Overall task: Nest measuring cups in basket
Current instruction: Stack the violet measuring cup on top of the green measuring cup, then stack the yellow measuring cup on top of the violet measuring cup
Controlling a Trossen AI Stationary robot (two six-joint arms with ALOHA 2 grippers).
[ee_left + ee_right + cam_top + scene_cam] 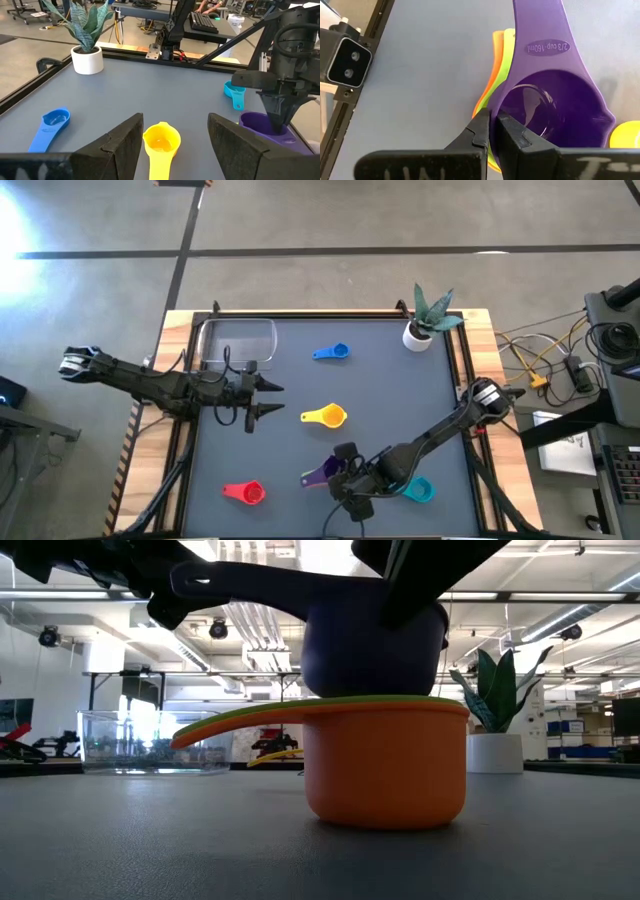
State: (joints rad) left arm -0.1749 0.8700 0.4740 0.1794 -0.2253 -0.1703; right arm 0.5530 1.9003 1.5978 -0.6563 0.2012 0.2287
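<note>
**Item: purple cup, held over the nested stack**

My right gripper is clenched on the rim of the purple cup (marked 2/3 cup), which sits above the green cup and the orange cup. Landmark: the basket.
- Stack: well apart from the basket, toward the table's near edge.
- Yellow cup: between basket and stack; blue cup: to the right of the basket.
- Red cup, teal cup: well apart from it.
- My left gripper: fingers spread, holding nothing, just beside the basket.

Bright overhead lights; low view backlit, glaring
</note>
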